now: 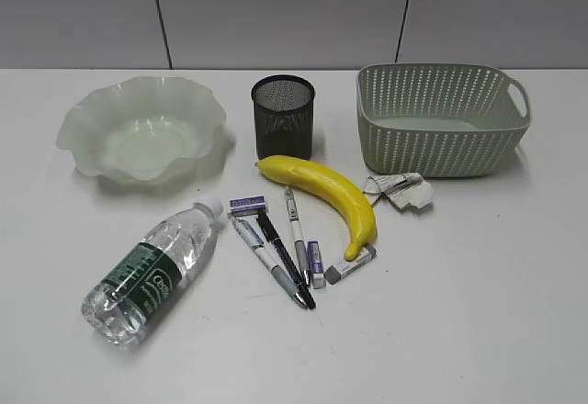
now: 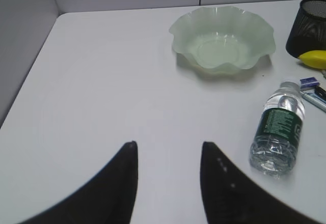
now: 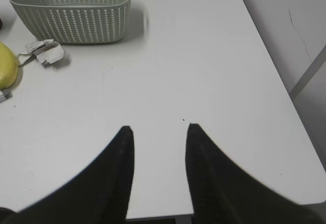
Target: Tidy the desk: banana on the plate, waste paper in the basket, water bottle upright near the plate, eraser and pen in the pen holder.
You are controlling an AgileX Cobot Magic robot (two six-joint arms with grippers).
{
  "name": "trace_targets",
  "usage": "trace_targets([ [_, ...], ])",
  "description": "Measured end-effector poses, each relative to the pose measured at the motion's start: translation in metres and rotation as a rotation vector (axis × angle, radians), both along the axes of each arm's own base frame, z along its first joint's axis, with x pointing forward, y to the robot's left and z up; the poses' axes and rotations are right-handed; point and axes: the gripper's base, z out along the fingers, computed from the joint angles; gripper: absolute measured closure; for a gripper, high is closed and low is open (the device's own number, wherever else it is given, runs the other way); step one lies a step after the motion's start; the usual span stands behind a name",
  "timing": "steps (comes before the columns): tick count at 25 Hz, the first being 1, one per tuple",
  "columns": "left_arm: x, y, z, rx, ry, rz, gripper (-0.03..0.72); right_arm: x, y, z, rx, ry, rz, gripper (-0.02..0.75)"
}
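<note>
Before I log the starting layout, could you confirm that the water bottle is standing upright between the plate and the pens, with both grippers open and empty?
Not quite: the water bottle is lying on its side, cap toward the pens, as the exterior view shows. It is indeed between the plate and the pens, and the left gripper and right gripper are both open and empty.

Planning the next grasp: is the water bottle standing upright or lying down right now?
Lying down. The water bottle rests on its side on the desk, white cap pointing toward the pens, base toward the camera.
</note>
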Motion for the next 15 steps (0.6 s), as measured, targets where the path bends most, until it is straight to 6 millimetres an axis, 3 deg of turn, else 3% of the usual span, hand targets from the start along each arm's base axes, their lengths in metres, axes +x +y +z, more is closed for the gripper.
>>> trace_targets([
  [15,0.0,0.0,0.0,0.0,0.0,0.0,0.383,0.0,0.0,0.0,-0.001,0.0,0.0,0.451],
])
